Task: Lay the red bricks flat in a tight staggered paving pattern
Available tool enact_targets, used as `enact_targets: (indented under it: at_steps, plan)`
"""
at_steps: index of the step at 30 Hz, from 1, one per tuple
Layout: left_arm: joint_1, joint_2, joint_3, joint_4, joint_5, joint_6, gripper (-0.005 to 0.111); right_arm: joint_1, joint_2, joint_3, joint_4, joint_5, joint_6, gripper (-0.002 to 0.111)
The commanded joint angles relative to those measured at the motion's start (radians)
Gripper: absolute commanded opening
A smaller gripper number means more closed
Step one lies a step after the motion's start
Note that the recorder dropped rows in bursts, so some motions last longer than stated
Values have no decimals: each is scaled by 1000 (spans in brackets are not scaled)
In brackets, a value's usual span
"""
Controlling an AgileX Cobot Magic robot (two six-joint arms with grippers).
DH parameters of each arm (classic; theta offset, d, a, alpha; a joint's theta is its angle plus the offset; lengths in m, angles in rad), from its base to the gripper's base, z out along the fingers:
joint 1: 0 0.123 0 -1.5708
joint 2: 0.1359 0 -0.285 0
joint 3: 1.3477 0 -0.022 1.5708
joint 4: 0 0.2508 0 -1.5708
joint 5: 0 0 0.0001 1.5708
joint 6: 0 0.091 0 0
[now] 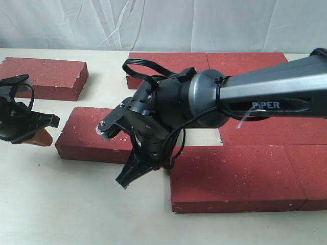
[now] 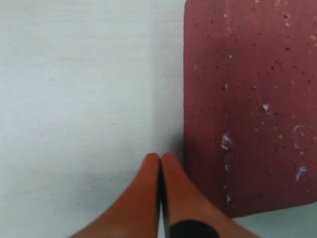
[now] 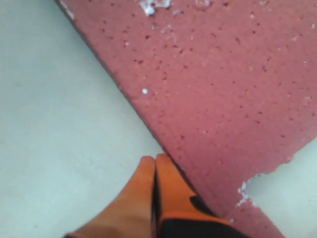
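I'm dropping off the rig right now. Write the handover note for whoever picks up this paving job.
Left gripper: shut, empty, beside the end of the middle-left brick.
Right gripper: shut, empty, at that brick's front edge.
Done: top row and front row lie flat, close together.
Left: close the middle-left brick into the middle-row gap, then bring in the loose far-left brick.

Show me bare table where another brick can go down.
Widest bare table lies in front of the middle-left brick, left of the front brick. A narrower strip separates the far-left brick from the back row. The right side is packed with bricks.
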Motion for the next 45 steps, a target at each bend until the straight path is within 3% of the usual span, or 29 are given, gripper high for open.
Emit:
enact_targets:
  at_steps: [1,17,26,32,45]
  plan:
    - [0,3,-6,-8,-12,3,0,-5,-1,-5,-17,-8,5,-1]
    - [0,3,-6,-39,-50,5,0,-9,-106,-5,104,-39,-12,-1]
    - [0,3,-10,-73,-70,22,0,-226,-191,-5,189,-29,-12,-1]
    - [0,3,-15,-103,-72,52,0,-259,-191,-3,205,7,-22,-1]
    - [0,3,-15,-127,-77,60,0,-259,-176,-3,553,90,-351,-1]
